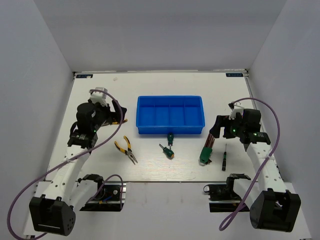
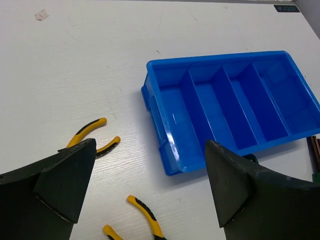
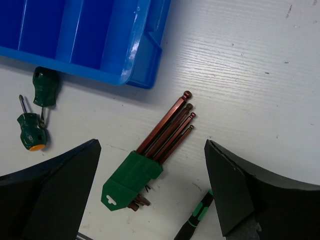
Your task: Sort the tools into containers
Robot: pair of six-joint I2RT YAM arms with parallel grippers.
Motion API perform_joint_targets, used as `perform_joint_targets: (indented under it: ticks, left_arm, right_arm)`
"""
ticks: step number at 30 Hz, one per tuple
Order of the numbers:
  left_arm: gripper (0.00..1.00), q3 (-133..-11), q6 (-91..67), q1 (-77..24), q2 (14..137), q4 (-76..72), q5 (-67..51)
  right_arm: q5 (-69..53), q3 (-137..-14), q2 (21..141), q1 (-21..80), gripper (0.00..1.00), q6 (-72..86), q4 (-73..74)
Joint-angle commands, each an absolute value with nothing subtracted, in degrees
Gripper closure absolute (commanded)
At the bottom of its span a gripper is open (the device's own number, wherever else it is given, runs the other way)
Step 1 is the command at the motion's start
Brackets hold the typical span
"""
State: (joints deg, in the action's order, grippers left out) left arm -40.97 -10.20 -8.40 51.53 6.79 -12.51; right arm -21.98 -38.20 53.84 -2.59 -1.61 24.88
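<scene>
The blue tray point(image 1: 170, 131) stands mid-table with its four compartments empty; it also shows in the left wrist view point(image 2: 156, 107) and the right wrist view point(image 3: 145, 55). One pair of yellow-and-black pliers point(image 1: 126, 150) lies left of the tray's front. A second pair point(image 2: 92, 134) lies by the left gripper point(image 1: 116, 114), which is open and empty above the table point(image 2: 150, 192). Two green screwdrivers point(image 1: 170, 138) point(image 1: 167, 151) lie at the tray's front wall. The right gripper point(image 1: 218, 128) is open over the hex-key set point(image 3: 132, 177). The thin black screwdriver point(image 1: 224, 157) lies to its right.
White walls close in the table on the left, right and far sides. Purple cables loop from both arms. A small scrap of tape point(image 2: 41, 15) sits on the far tabletop. Both arm bases stand at the near edge.
</scene>
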Motion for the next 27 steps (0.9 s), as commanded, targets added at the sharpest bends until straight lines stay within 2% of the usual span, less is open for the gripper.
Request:
perform_joint_targets:
  ticks: [1, 8, 9, 10, 11, 12, 13, 14, 15, 16, 17, 18, 19, 20, 21, 22, 23, 24, 25, 26, 27]
  left_arm:
    - [0.02, -41.4, -11.0, -8.4, 52.4, 6.6, -11.6]
    - [0.05, -41.9, -12.0, -8.4, 53.5, 7.2, -9.8]
    - [0.08, -41.9, -12.0, -8.4, 53.5, 7.2, -9.3]
    - [0.18, -41.9, -12.0, -8.4, 54.0, 7.2, -8.8]
    - [0.28, -41.4, -12.0, -8.4, 54.6, 6.6, -8.8]
    - [0.43, -41.4, -12.6, -8.4, 55.2, 6.6, -8.3]
    - [0.87, -41.9, -12.6, -8.4, 56.0, 6.6, -7.0]
    - [1.0, -42.6, -13.3, -8.4, 57.9, 7.3, -5.8]
    - [1.0, -43.2, -14.1, -8.4, 59.1, 7.9, -4.3]
    - [0.97, -45.0, -14.1, -8.4, 60.5, 9.3, -1.3]
    - [0.76, -46.3, -14.9, -8.4, 64.3, 10.3, 0.3]
    - [0.5, -48.1, -14.9, -8.4, 66.8, 11.9, 3.6]
    - [0.36, -52.3, -14.9, -8.4, 69.7, 14.9, 4.4]
    - [0.33, -54.7, -14.4, -9.0, 76.1, 16.9, 6.3]
    - [0.33, -57.5, -13.6, -9.0, 79.5, 19.4, 6.3]
    - [0.33, -62.7, -12.7, -9.0, 82.6, 23.4, 5.4]
    - [0.43, -65.0, -12.0, -9.0, 85.5, 25.3, 4.5]
    - [0.47, -67.0, -11.4, -9.0, 88.0, 26.7, 2.7]
    - [0.53, -69.3, -10.3, -9.0, 92.1, 27.2, 1.0]
    - [0.7, -70.6, -9.8, -8.4, 93.8, 27.2, 0.4]
    - [0.78, -71.7, -9.0, -8.3, 95.4, 27.2, 3.0]
  right_arm:
    - [-22.1, -39.4, 53.4, -2.5, 0.09, -0.7, 22.9]
    - [-27.6, -37.5, 52.4, -2.5, 0.09, -8.8, 24.7]
    - [-31.2, -37.2, 52.0, -2.6, 0.09, -12.6, 25.2]
    - [-31.6, -37.0, 51.9, -2.6, 0.09, -12.9, 26.0]
    - [-32.5, -36.8, 52.0, -2.5, 0.22, -13.1, 25.5]
    - [-34.1, -36.7, 52.4, -2.5, 0.99, -13.7, 25.9]
    - [-33.7, -37.2, 52.9, -2.5, 1.0, -13.5, 26.4]
    - [-34.4, -37.4, 53.2, -2.4, 1.0, -13.5, 26.5]
    - [-34.2, -37.9, 53.3, -2.4, 1.0, -13.6, 26.6]
    - [-32.8, -38.2, 53.4, -2.2, 0.59, -13.2, 26.6]
    - [-33.2, -38.5, 53.5, -2.2, 0.11, -13.8, 26.6]
    - [-33.2, -38.8, 53.6, -2.2, 0.1, -14.1, 27.6]
    - [-33.2, -39.0, 53.5, -2.2, 0.12, -14.1, 27.5]
    - [-34.1, -39.0, 53.4, -2.2, 0.73, -14.4, 27.7]
    - [-34.1, -38.9, 53.4, -2.2, 1.0, -13.9, 27.5]
    - [-33.4, -38.8, 53.3, -2.2, 1.0, -13.4, 27.3]
    - [-33.2, -39.0, 53.2, -2.2, 1.0, -13.1, 27.4]
    - [-33.0, -39.1, 53.1, -2.2, 0.97, -12.9, 27.6]
    - [-31.9, -39.2, 53.2, -2.2, 0.76, -12.9, 27.6]
    - [-31.7, -39.6, 53.3, -2.1, 0.73, -12.5, 27.7]
    - [-31.7, -39.7, 53.3, -2.2, 0.72, -12.4, 27.9]
